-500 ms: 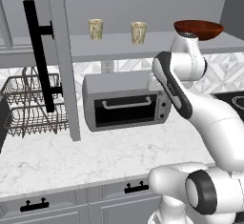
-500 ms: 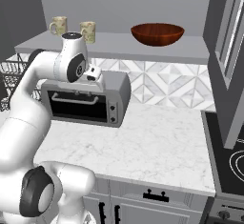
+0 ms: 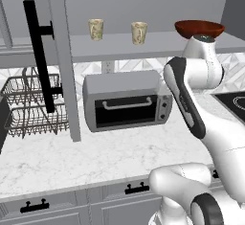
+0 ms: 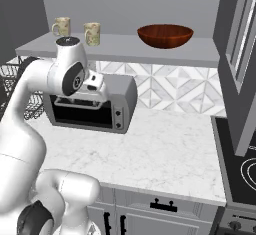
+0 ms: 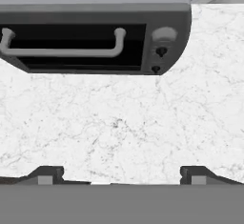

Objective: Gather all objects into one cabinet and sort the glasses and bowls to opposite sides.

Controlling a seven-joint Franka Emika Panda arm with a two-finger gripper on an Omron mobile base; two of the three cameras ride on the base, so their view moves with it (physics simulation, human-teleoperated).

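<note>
Hanging above the marble bench (image 5: 124, 123), the end effector (image 5: 123, 175) has its two dark fingertips (image 5: 45, 175) spread wide apart, with nothing between them and nothing touched — just bare white stone below, and the toaster oven (image 5: 90, 32) sitting a little way beyond the tips.

Up on the long grey shelf (image 4: 120, 49), right above that toaster oven (image 3: 127, 102), stand the two beige patterned cups (image 3: 96, 29) (image 3: 139, 32), upright, near each other but apart. Farther along the same shelf, well away from the cups and past the oven's control-knob end, sits the wide reddish-brown bowl (image 4: 165, 35), upright too.

From the left base view, the cabinet door (image 3: 60, 56) with its long black bar handle (image 3: 38, 56) stands swung open on the far side of the oven from the bowl, and a wire dish rack (image 3: 33, 106) rests on the bench behind that door.
</note>
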